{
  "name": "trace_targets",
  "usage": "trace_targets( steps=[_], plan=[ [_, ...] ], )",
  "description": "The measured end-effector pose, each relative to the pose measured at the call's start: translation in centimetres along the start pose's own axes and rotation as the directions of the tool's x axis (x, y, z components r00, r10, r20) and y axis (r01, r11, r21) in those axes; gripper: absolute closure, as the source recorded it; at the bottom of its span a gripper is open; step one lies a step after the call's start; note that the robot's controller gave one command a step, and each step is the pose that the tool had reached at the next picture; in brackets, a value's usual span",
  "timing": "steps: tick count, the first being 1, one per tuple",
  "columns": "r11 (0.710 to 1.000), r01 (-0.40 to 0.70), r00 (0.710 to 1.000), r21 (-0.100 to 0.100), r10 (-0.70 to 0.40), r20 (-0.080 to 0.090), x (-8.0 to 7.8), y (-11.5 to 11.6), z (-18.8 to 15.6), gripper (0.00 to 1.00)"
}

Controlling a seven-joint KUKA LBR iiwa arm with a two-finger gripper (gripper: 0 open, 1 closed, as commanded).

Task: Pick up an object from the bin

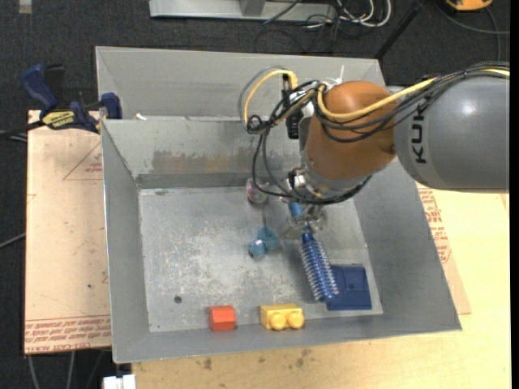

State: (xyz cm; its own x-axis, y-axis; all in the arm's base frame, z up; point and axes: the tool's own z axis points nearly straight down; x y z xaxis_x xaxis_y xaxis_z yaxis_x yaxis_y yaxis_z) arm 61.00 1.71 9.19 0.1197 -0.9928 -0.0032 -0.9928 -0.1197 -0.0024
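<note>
My gripper (306, 209) hangs low in the middle of the bin, under the orange wrist cover. Directly below it lies a blue bristly brush (319, 267) with a separate dark blue block beside its lower end, and the brush's handle end reaches up to the gripper. A small light blue piece (261, 244) lies just to the gripper's lower left. Left of the gripper, a small pinkish clear thing (256, 191) sits near the foot of the back wall.
An orange block (222, 318) and a yellow two-stud brick (281, 318) lie side by side at the bin's front edge. The bin's far left is bare floor. The arm and its cables come in from the right.
</note>
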Motion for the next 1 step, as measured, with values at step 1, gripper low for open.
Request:
trace_targets(
  steps=[1],
  plan=[
    [1.000, -0.004, 1.000, 0.002, 0.004, -0.001, -0.14, -0.10, -3.65, 1.00]
  ],
)
